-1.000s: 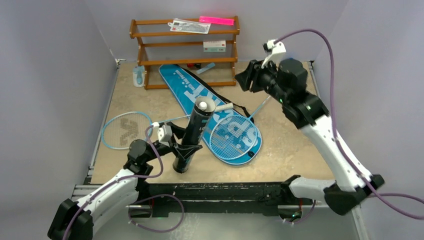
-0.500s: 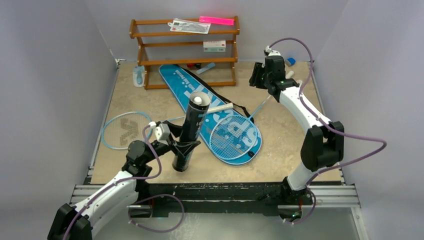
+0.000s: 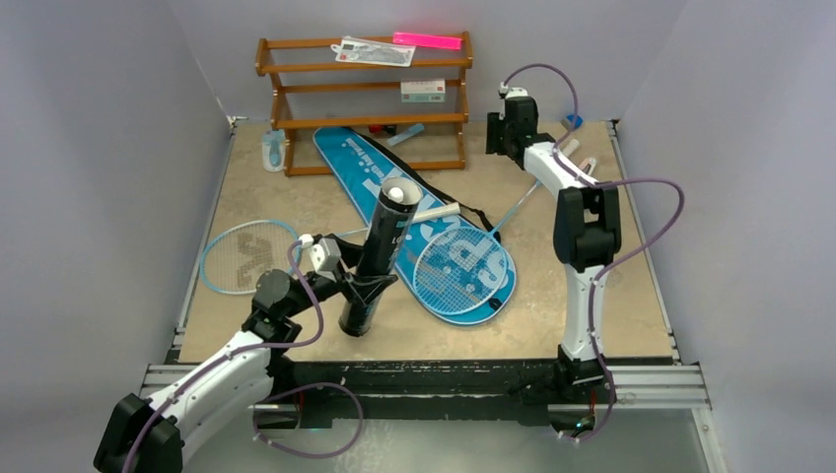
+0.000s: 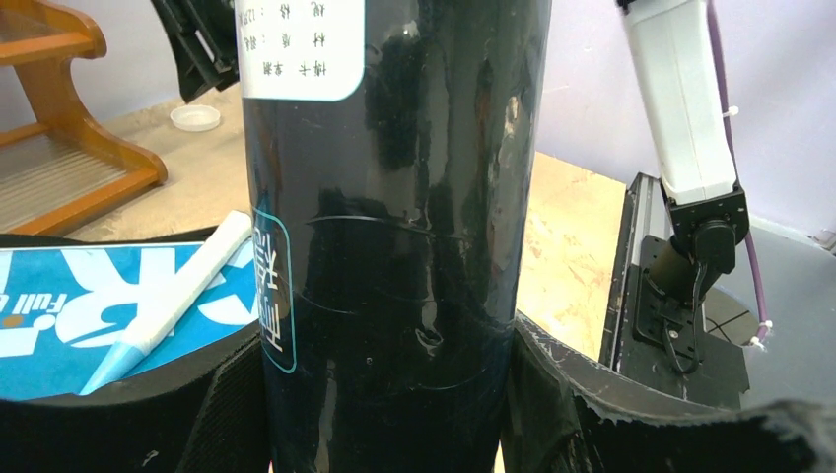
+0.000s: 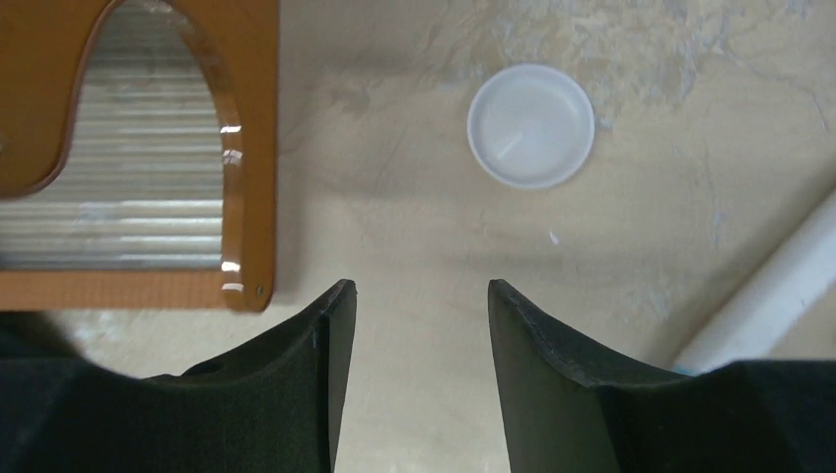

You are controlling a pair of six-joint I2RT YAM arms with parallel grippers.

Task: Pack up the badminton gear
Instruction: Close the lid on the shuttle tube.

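Black cylindrical tube [image 3: 378,258], standing near-upright at lower centre of the top view, was clamped low down by the left gripper [image 3: 361,289]. Right gripper [image 5: 419,291], at upper right, hung parted and empty over the beige tabletop [image 5: 414,227], near a small white round lid [image 5: 531,125].

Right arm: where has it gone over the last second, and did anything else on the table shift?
The right arm folded back and dropped toward the far edge; the right gripper now hangs open and empty beside the rack, a white lid ahead. Nothing taken or released. The left gripper still clamps the black tube; rackets and bag unmoved.
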